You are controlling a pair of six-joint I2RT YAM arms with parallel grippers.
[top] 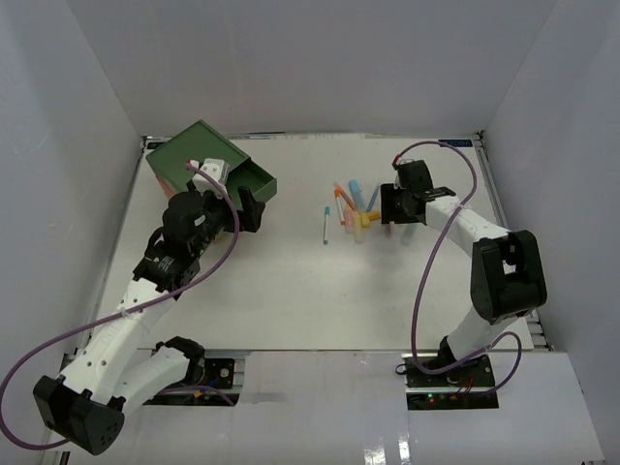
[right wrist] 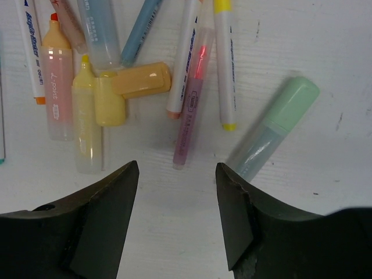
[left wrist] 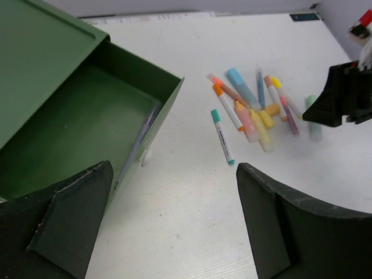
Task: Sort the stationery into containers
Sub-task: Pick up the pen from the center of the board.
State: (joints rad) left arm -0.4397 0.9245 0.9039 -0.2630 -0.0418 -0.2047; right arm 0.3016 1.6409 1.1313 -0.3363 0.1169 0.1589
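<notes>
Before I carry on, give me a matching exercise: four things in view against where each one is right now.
Things
1. thin purple pen
2. white pen with a teal cap
3. highlighter with a mint-green cap
4. right gripper

Places
A. above the near edge of the pile of pens and markers, jaws apart, empty
B. inside the open green drawer, along its front wall
C. alone on the white table, between drawer and pile
D. at the pile's right edge

Pairs: 1-B, 2-C, 3-D, 4-A
</notes>
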